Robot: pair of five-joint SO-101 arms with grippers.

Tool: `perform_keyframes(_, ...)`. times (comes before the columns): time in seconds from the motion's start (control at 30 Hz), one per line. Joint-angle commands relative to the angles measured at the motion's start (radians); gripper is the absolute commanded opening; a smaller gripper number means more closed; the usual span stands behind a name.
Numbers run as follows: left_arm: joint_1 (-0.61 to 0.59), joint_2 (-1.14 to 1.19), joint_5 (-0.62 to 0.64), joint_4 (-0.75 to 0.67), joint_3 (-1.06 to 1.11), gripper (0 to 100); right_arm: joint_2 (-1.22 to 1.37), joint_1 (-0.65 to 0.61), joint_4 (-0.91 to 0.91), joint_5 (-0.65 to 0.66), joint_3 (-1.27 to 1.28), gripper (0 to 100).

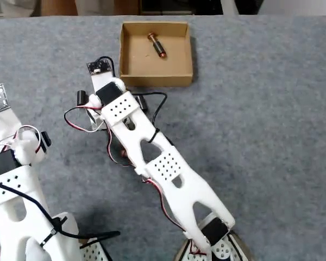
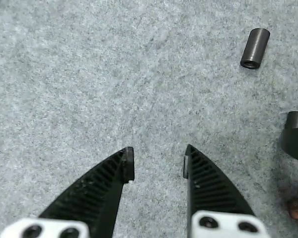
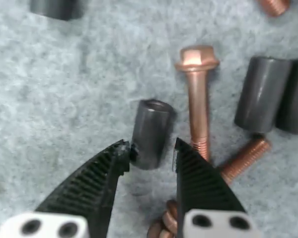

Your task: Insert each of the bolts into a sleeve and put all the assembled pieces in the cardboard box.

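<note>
The right pincer (image 3: 152, 148) stands open, with its jaws on either side of the near end of a dark sleeve (image 3: 150, 130) that lies on the grey tabletop (image 3: 49, 99). It does not grip the sleeve yet. Just beside one finger lies a copper bolt (image 3: 196, 99), and its threaded end passes under that finger.

Here I see the main danger. When the jaws close, this finger may drag or pinch the bolt together with the sleeve. The sleeve is also round and held only at its end, so it may roll or slip out forward.

Beyond the bolt, two more sleeves (image 3: 262, 94) lie close together.

The left pincer (image 2: 158, 161) is also open, above bare tabletop, and a spare sleeve (image 2: 255, 47) lies well apart from it.

Farther out, the cardboard box (image 1: 155, 80) holds one assembled piece (image 1: 156, 45).
</note>
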Motion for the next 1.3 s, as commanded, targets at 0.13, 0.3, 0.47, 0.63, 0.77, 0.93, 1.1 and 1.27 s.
perform_keyframes(0.13, -0.009, -0.024, 0.009, -0.014, -0.005, 18, 0.064, 0.035, -0.087, -0.012, -0.053, 13.9)
perform_keyframes(0.3, -0.009, -0.018, 0.009, -0.017, -0.005, 18, 0.079, 0.033, -0.114, -0.011, -0.054, 13.8)
perform_keyframes(0.47, -0.009, -0.018, 0.009, -0.014, -0.005, 18, 0.079, 0.035, -0.109, -0.009, -0.051, 8.4)
perform_keyframes(0.63, -0.009, -0.018, 0.008, -0.014, -0.005, 18, 0.079, 0.035, -0.097, 0.061, -0.054, 0.9)
perform_keyframes(0.77, -0.006, -0.018, 0.008, -0.014, -0.005, 18, 0.076, 0.036, -0.034, 0.089, -0.081, 0.2)
perform_keyframes(0.93, -0.005, -0.016, 0.017, -0.014, -0.009, 18, 0.031, 0.053, 0.029, 0.091, -0.199, 0.2)
perform_keyframes(1.1, -0.002, -0.016, 0.101, -0.014, -0.014, 18, -0.163, 0.064, 0.031, 0.091, -0.160, 0.2)
perform_keyframes(1.27, 0.014, -0.016, 0.239, 0.008, -0.020, 18, -0.398, 0.142, 0.031, 0.104, -0.157, 0.2)
